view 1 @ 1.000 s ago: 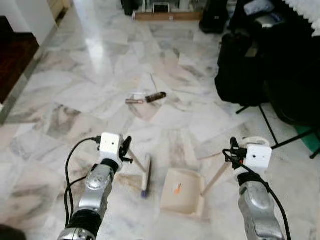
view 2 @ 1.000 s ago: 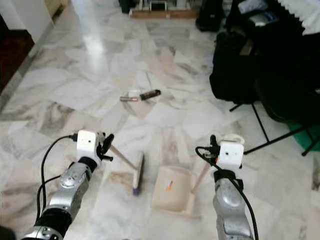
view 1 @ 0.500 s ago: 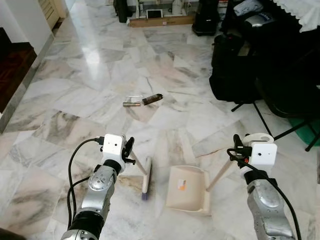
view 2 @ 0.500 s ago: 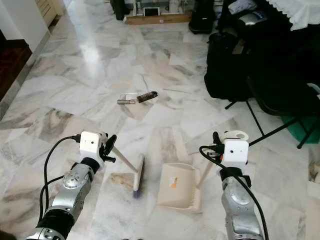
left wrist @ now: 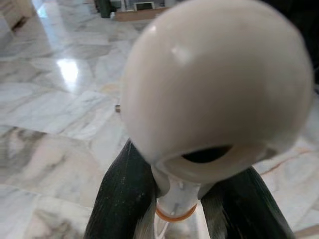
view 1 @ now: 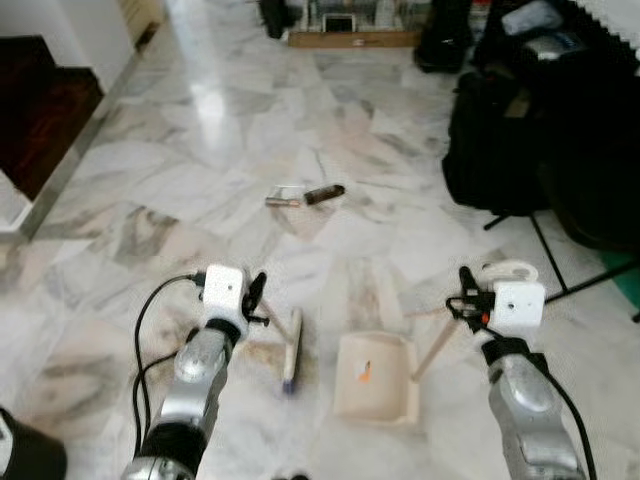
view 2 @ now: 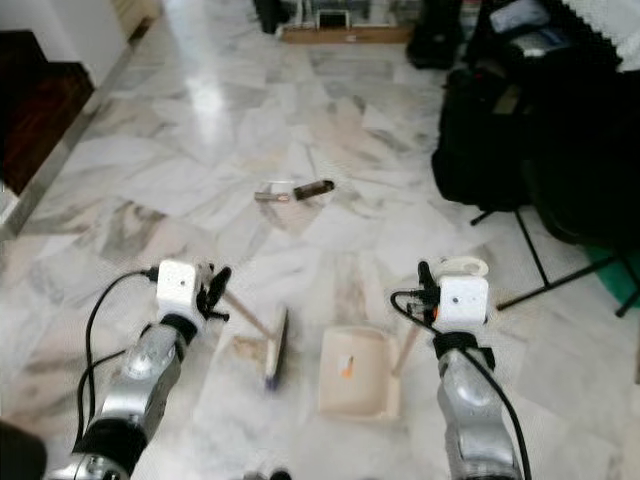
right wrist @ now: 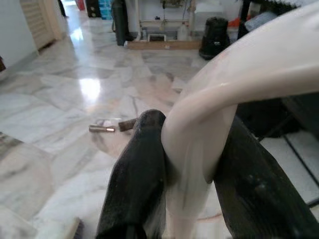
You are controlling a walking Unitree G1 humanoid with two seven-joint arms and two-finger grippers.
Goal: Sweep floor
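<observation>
Cream broom (view 1: 291,348) head down on floor, handle pinched by left tool (view 1: 254,297). Cream dustpan (view 1: 376,378) flat just beside it, its handle pinched by right tool (view 1: 462,303). Small dark debris (view 1: 307,195) lies ahead on glossy marble floor (view 1: 180,170). Black bags (view 1: 500,140) crowd right edge; open floor toward the left.

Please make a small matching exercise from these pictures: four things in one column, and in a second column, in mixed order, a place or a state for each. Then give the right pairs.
Things:
1. broom
2. dustpan
3. dark litter
4. black bags

Places or states:
A. on the floor ahead, beyond both tools
B. handle held in the left gripper
C. far side of the room, on the robot's right
D. handle held in the right gripper

Pairs: 1-B, 2-D, 3-A, 4-C
</observation>
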